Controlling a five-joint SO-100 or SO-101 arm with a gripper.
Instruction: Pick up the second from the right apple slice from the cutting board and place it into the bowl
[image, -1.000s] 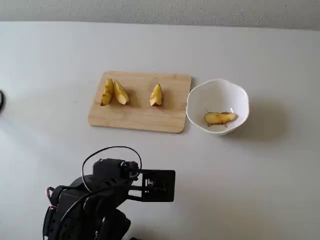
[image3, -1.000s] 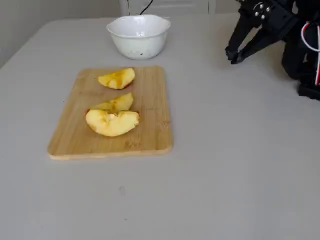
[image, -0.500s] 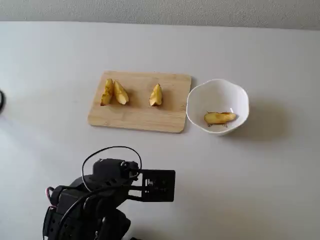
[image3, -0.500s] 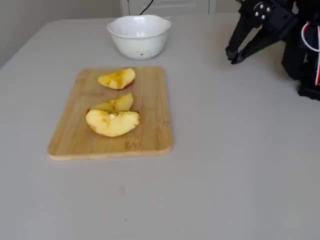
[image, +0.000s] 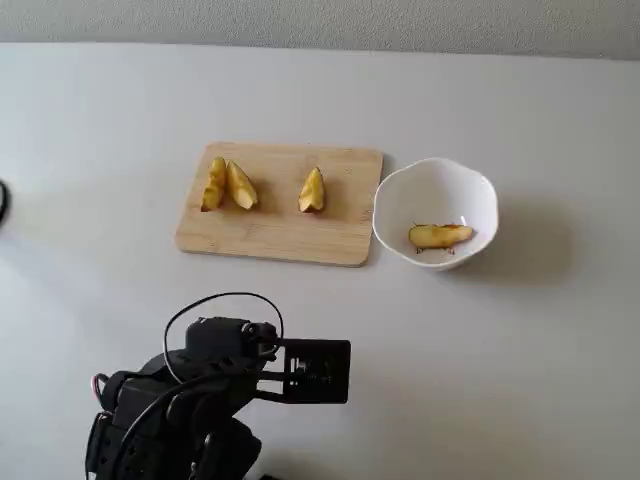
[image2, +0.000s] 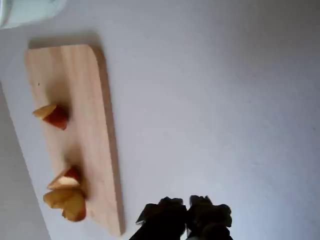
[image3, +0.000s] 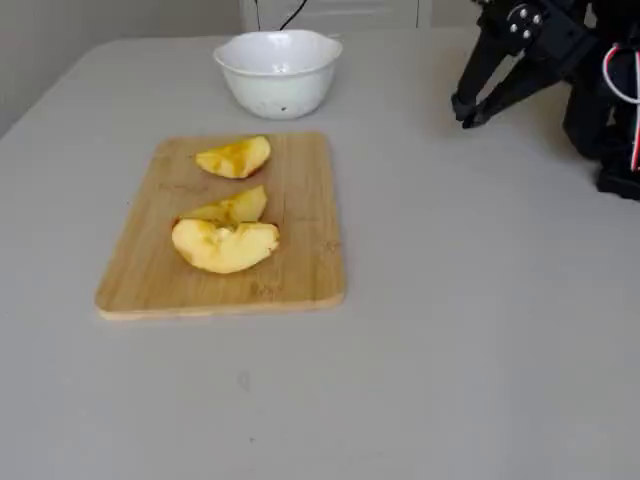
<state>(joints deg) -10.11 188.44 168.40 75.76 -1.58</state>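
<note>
Wooden cutting board (image: 280, 222) is seen carrying three wedges, with a fourth already in the bowl (image: 395, 200) beside it. The apple slice (image: 241, 186), middle of three and touching its left neighbour, should be approached from above. The gripper (image3: 466, 110), parked well away, appears closed and empty.

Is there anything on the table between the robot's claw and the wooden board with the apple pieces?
No. In a fixed view, only bare grey table lies between the black gripper and the tan wooden cutting board.
</note>
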